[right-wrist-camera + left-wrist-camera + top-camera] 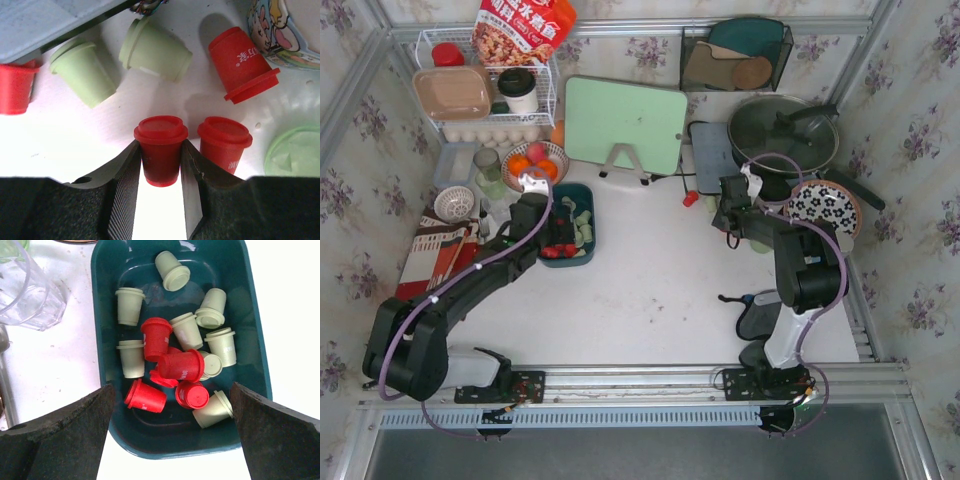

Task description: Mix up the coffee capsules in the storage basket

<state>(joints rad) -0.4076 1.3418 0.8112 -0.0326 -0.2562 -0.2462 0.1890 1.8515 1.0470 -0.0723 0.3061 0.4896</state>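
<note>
Coffee capsules point(156, 337), red and pale-green plastic cups, mostly in dark teal plastic basket point(578, 192), centre-left | your left fingers point(60, 435) apart above it | your right fingers point(125, 195) clamp stray red capsule point(160, 145), centre-right | next, likely: lift, carry over.

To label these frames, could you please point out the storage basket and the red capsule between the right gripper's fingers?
storage basket point(246, 315): left wrist view, its right inner wall.
red capsule point(160, 150): right wrist view, its side wall.

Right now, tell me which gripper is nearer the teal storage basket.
Left. The left gripper hovers open directly above the near end of the storage basket; the right gripper is across the table near the pan, clamped on a red capsule.
</note>
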